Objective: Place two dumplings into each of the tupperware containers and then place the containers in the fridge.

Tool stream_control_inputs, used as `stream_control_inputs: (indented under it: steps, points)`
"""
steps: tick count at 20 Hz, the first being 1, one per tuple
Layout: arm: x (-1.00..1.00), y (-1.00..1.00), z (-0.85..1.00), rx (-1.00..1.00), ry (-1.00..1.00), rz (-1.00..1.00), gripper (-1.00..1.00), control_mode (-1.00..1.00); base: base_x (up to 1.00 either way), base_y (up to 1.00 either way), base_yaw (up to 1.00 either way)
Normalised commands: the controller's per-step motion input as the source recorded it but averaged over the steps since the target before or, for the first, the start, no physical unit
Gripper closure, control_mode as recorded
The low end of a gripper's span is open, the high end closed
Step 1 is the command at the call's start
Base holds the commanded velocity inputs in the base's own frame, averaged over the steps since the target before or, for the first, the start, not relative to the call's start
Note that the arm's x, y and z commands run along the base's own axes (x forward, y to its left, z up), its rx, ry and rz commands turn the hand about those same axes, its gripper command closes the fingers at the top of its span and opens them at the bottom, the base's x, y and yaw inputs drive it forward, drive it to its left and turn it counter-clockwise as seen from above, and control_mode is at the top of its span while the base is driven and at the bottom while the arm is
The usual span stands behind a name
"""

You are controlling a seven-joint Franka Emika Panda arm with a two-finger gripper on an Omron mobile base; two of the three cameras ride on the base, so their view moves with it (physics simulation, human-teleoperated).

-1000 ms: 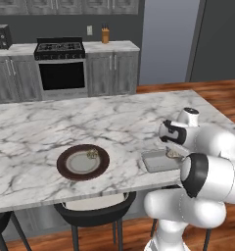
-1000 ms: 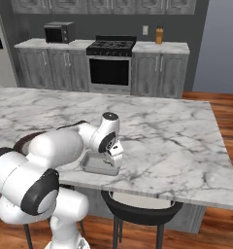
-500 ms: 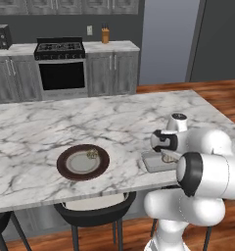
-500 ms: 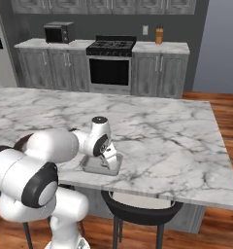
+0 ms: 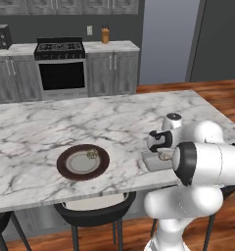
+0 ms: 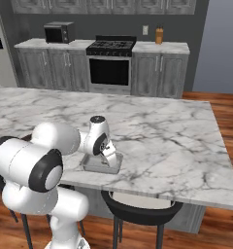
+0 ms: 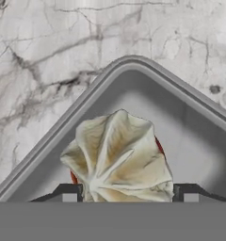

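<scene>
The big white-and-grey marble table (image 5: 51, 127) fills the foreground, and near its front edge sits the shallow translucent grey rectangular container (image 6: 101, 165), tucked under the white arm. Off to the side on the same table there's a round dark brown-rimmed plate (image 5: 83, 162), and on it a small beige-tan lump with mottling — another dumpling (image 5: 92, 154), well apart from the tray and waiting its turn.

Down at the action now: the hand (image 7: 126, 194) is low inside the container (image 7: 195, 141), its two dark fingertips (image 7: 68, 194) standing on either side of a pleated, cream-coloured dumpling (image 7: 119, 162). The tips sit right at the dumpling's flanks, jaws wide around it; whether they are pinching it or have just let go, I cannot tell from here. The dumpling looks to be on or just above the tray floor, close to one rounded corner.

To do this step well, I'd say: make sure the dumpling is resting on the tray floor before the fingers spread fully, so it doesn't drop and roll toward the wall. Then lift straight up along the fingers' line — no sideways drag, or a tip could catch a pleat or nudge the light tray across the marble. With the dumpling near the corner, there's open floor left for a second one, which should go in the bare part of the tray.
</scene>
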Motion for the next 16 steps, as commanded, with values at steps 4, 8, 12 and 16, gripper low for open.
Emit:
stream_control_inputs:
  steps: [4,8,12,16]
  points:
    - [0.00,0.00,0.00,0.00,-0.04,0.00,-1.00,-1.00,0.00,0.00,0.00]
    - [-0.25,0.00,0.04,0.00,-0.07,0.00,-1.00,-1.00,0.00,0.00,0.00]
    - [-0.08,0.00,0.02,0.00,-0.03,0.00,-1.00,-1.00,0.00,0.00,0.00]
    - [-0.23,-0.04,0.58,0.00,-0.01,0.11,-1.00,-1.00,0.00,0.00,0.00]
